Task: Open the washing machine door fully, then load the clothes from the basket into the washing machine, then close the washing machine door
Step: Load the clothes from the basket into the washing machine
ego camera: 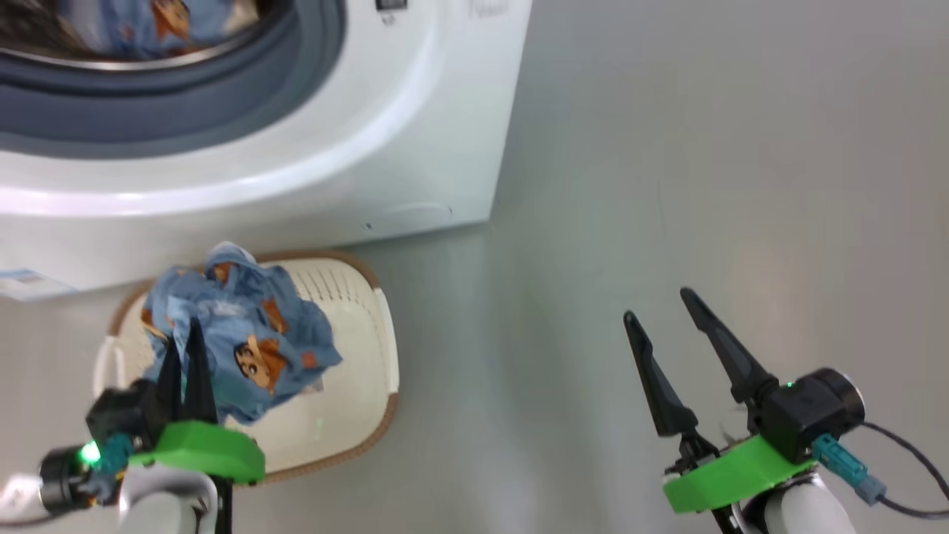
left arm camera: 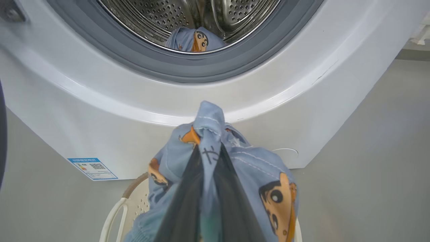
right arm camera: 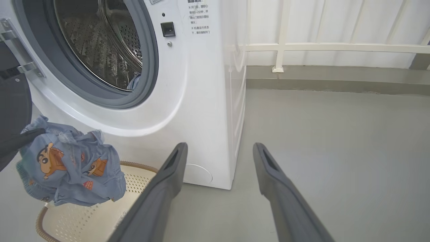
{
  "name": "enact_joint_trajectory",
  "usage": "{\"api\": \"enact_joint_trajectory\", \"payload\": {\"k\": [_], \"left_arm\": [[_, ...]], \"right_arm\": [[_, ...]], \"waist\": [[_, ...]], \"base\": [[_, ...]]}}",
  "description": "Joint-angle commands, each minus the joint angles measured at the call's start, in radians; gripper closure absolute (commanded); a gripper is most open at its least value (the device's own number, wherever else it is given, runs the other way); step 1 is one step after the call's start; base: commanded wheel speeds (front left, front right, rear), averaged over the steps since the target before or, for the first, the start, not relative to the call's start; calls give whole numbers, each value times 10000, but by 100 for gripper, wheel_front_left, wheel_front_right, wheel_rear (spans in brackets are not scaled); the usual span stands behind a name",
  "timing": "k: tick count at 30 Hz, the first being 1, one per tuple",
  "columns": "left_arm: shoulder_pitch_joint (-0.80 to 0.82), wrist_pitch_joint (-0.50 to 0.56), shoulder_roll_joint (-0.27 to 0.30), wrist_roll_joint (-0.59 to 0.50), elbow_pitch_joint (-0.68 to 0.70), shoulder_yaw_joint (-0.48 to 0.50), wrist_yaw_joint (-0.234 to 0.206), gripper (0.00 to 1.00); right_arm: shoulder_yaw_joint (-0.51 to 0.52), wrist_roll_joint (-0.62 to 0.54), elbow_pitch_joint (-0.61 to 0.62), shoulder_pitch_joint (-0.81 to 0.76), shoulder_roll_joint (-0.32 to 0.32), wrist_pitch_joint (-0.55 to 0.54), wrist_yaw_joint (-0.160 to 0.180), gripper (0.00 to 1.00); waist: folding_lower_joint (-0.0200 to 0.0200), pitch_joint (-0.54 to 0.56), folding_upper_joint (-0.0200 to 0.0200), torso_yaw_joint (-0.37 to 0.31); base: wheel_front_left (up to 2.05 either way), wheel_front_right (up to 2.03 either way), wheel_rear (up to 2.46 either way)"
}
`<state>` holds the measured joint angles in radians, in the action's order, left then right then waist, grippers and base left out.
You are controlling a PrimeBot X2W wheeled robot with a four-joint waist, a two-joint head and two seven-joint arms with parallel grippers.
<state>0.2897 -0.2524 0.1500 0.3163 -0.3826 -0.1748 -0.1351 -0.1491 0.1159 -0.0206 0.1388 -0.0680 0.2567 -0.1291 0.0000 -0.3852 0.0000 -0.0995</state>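
One garment [ego camera: 252, 334] clamped in left gripper [ego camera: 185, 330], right wrist view shows it hanging above basket [right arm camera: 141, 179]; right gripper [ego camera: 658, 304] spread, empty

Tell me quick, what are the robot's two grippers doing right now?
Left gripper: shut on the clothes, a blue printed piece above the basket.
Right gripper: open, holding nothing.

The left gripper [ego camera: 185, 330] and the right gripper [ego camera: 657, 304] each have two long, tapering dark fingers [ego camera: 725, 348] on a bright green plastic plate [ego camera: 730, 475], beside a black boxy module [ego camera: 808, 411] with a teal plug [ego camera: 841, 460]. A thin dark cable [ego camera: 916, 463] leaves the right plug.
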Motion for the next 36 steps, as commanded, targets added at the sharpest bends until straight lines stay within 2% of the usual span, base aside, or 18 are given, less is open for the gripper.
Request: {"api": "enact_joint_trajectory", "payload": {"k": [1, 6, 20, 29, 36], "left_arm": [[-297, -92, 196, -160, 486, 360, 45, 100], [-1239, -93, 278, -258, 1417, 390, 24, 100], [-3539, 577, 570, -374, 3792, 289, -521, 100], [-4144, 910, 694, -292, 4510, 367, -742, 100], [-4241, 942, 663, -21, 4688, 426, -707, 100]], "right_arm": [[-203, -41, 206, -249, -43, -27, -16, 0], [-202, -24, 290, -651, -117, -225, -16, 0], [-84, 52, 609, -1612, -140, -642, -16, 0], [4, 27, 824, -1945, -96, -817, -16, 0], [45, 12, 934, -2040, -74, -881, -16, 0]], "waist": [[0, 1206, 0, 513], [0, 1982, 0, 674], [0, 3399, 0, 800], [0, 3785, 0, 761], [0, 3863, 0, 731]], "base": [[0, 0, 0], [0, 0, 0], [0, 0, 0], [0, 0, 0], [0, 0, 0]]}}
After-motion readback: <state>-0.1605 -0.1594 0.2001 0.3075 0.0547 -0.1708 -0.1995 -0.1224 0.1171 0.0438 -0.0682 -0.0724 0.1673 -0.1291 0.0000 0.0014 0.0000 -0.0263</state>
